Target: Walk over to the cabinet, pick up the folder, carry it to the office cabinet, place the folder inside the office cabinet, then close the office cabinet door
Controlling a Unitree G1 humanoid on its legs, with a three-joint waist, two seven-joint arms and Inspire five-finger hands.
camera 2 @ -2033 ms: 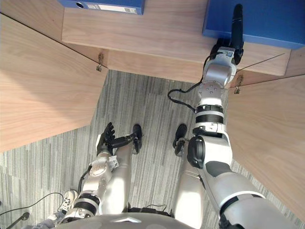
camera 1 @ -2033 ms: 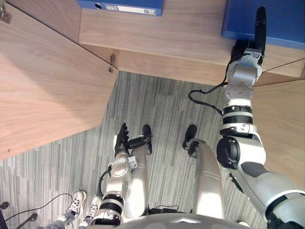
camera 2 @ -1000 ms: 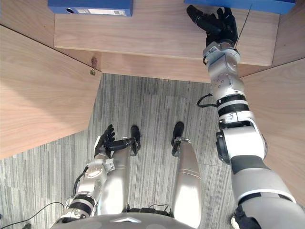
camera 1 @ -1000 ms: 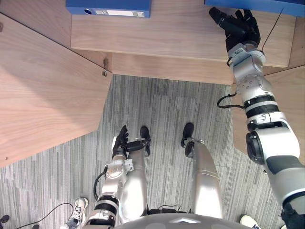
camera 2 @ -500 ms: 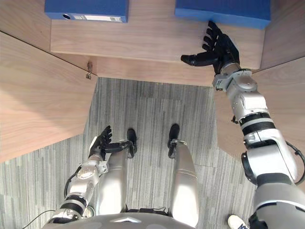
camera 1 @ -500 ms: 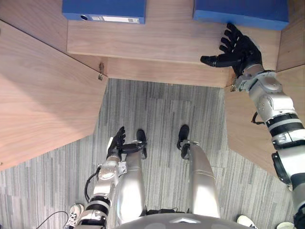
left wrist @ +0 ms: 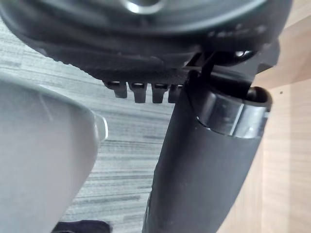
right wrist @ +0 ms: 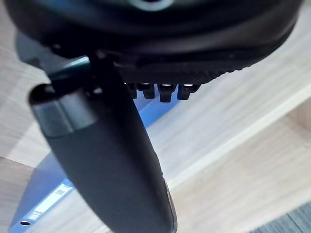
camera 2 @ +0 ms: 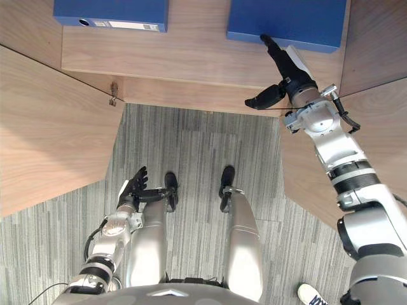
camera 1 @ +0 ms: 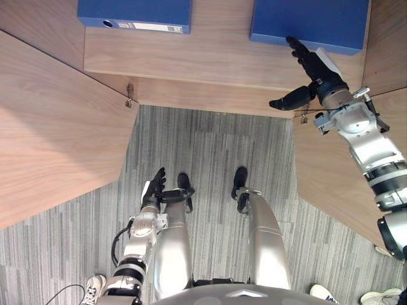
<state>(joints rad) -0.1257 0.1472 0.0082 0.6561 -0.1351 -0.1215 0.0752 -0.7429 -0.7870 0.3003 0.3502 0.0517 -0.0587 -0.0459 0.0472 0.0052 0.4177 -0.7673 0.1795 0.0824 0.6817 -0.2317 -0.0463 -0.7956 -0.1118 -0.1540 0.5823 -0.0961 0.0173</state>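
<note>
Left eye view: flat blue folder [camera 1: 310,24] on woodgrain shelf [camera 1: 216,54], right hand [camera 1: 319,76] outstretched, empty.

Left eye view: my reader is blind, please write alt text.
The open right hand reaches to the front edge of a blue folder on a wooden shelf. A second blue folder lies further left; the left hand hangs low, open.

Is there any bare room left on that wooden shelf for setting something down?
Yes: a bare strip of shelf lies between the left blue folder and the right blue folder, and along the front edge before both. The right corner is crowded: the right hand reaches to that folder's near edge, beside the right door.
</note>
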